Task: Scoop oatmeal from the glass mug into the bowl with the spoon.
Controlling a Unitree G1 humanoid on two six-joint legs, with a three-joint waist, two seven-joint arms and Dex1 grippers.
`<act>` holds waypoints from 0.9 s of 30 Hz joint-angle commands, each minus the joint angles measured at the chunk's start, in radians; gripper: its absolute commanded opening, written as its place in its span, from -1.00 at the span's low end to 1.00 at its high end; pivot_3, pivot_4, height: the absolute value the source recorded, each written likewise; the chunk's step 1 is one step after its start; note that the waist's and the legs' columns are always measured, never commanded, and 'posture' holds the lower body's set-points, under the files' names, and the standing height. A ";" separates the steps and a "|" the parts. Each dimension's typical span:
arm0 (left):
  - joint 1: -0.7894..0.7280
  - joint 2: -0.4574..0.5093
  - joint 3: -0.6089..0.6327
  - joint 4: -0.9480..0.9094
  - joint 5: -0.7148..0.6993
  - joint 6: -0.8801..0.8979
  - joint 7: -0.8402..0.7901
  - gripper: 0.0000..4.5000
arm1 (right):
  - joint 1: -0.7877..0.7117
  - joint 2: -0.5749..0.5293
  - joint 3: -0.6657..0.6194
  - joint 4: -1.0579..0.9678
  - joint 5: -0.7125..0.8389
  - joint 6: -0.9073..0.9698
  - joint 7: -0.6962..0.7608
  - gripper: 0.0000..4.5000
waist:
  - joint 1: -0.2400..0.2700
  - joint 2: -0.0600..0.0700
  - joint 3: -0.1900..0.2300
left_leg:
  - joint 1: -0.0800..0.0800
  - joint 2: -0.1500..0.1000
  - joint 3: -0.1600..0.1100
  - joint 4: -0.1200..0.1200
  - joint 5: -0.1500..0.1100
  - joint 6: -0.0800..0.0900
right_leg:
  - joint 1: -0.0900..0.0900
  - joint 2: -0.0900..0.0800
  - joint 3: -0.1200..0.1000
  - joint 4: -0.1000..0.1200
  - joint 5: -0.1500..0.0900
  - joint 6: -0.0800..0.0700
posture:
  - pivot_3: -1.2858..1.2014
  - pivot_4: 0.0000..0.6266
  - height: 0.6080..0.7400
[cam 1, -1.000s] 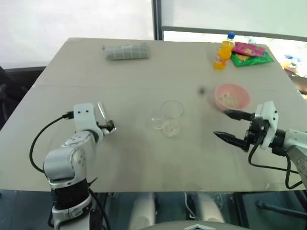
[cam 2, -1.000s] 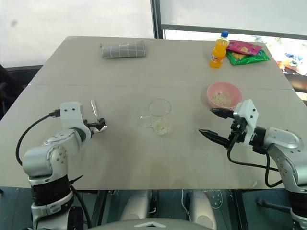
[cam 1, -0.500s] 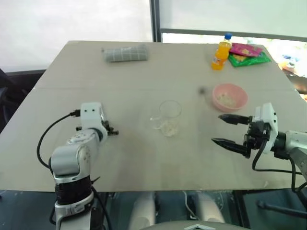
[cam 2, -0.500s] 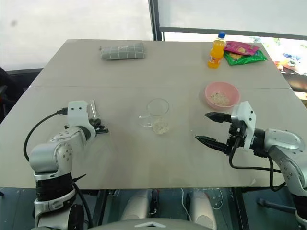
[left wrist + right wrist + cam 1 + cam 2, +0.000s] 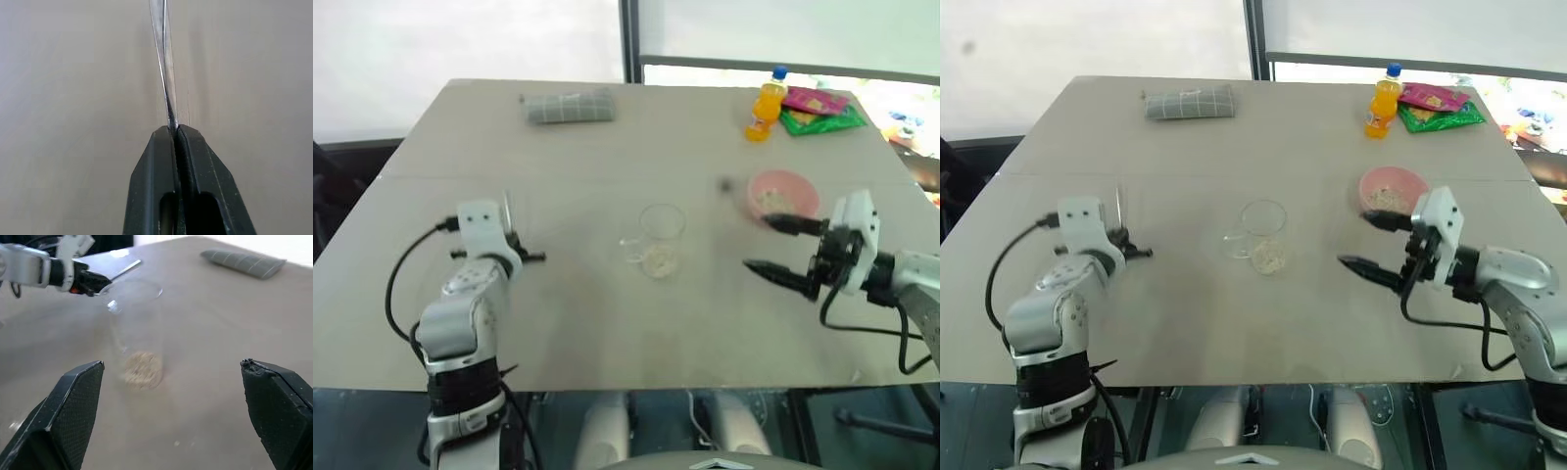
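1. Two pincers are over the bench (image 5: 607, 157): the left pincer (image 5: 175, 130) at its left side, the right pincer (image 5: 773, 247) at its right side.
2. The left pincer is pressed together on the spoon (image 5: 164, 63), pinching its thin metal shaft between the black fingertips (image 5: 161, 142); the shaft runs straight out past the tips.
3. The right pincer is spread wide, holding nothing, its two fingers (image 5: 73, 396) pointing toward the mug (image 5: 661, 240).
4. The mug stands upright near the middle of the bench, between the two pincers and apart from both, with oatmeal (image 5: 142, 369) in its bottom.
5. The bowl (image 5: 1393, 189) sits to the right of the mug, just behind the right pincer, with some flakes in it.
6. At the far edge lie a grey folded cloth (image 5: 570, 106), an orange bottle (image 5: 766, 106) and snack packets (image 5: 819, 110).
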 commanded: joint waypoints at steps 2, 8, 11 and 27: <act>-0.079 0.059 -0.102 -0.044 0.038 -0.300 -0.135 -0.98 | -0.157 0.103 -0.055 0.020 0.067 0.089 -0.225 1.00 | 0.001 0.000 0.000 | -0.001 0.000 0.000 0.000 0.000 0.000 | 0.000 -0.002 0.000 -0.001 0.001 0.002 | 0.03 -0.52 1.00; -0.131 0.131 -0.306 -0.059 0.103 -0.543 -0.340 -0.98 | -0.447 0.347 -0.036 0.096 0.166 0.189 -0.491 1.00 | -0.003 0.001 0.002 | -0.004 -0.001 0.004 0.000 0.002 -0.004 | -0.004 -0.002 0.000 0.000 0.002 0.003 | 0.03 -0.52 1.00; -0.153 0.129 -0.329 -0.053 0.078 -0.578 -0.401 -0.98 | -0.520 0.429 -0.035 0.146 0.223 0.225 -0.525 1.00 | -0.003 0.002 0.002 | -0.005 0.001 0.005 0.000 0.002 -0.004 | -0.005 0.000 -0.002 0.000 0.002 0.003 | 0.03 -0.52 1.00; -0.150 0.117 -0.345 -0.078 0.006 -0.563 -0.550 -0.98 | -0.728 0.592 -0.050 0.423 0.358 0.280 -0.501 1.00 | -0.008 0.002 0.002 | -0.014 0.001 0.004 0.006 0.002 -0.004 | -0.011 0.001 -0.004 0.004 0.002 0.004 | 0.03 -0.52 1.00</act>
